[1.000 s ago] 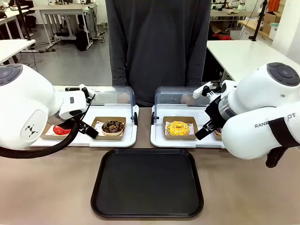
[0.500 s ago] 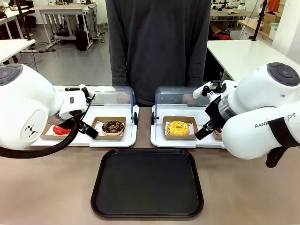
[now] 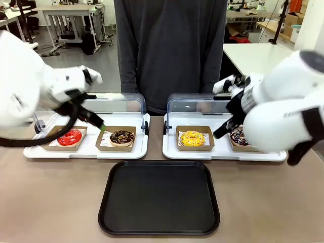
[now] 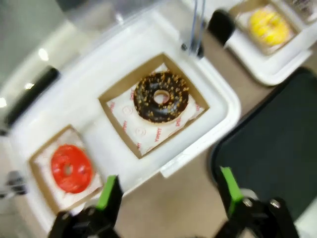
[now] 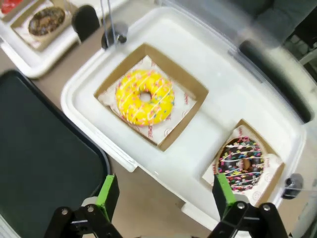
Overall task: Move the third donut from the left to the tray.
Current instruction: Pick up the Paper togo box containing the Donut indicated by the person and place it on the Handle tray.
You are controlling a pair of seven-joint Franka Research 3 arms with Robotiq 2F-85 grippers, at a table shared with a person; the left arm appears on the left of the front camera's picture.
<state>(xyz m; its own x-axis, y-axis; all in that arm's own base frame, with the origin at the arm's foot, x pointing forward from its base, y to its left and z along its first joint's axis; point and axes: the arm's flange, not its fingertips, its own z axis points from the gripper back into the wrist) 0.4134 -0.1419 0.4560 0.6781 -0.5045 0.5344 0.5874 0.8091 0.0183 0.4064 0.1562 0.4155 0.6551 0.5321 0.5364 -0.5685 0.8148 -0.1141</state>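
My front camera looks from the robot's side across the table [image 3: 50, 202] at the person [image 3: 169, 45]. Each wrist camera looks down, close, past its green fingers [image 4: 108, 191]. Both catch the black tray [image 4: 277, 148] beside them and the yellow donut [image 5: 144, 96] beyond.

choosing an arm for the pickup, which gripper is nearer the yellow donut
Right. The right gripper hovers open close beside the yellow donut, above its white tray. The left gripper hovers farther off, near the chocolate donut on the other white tray.
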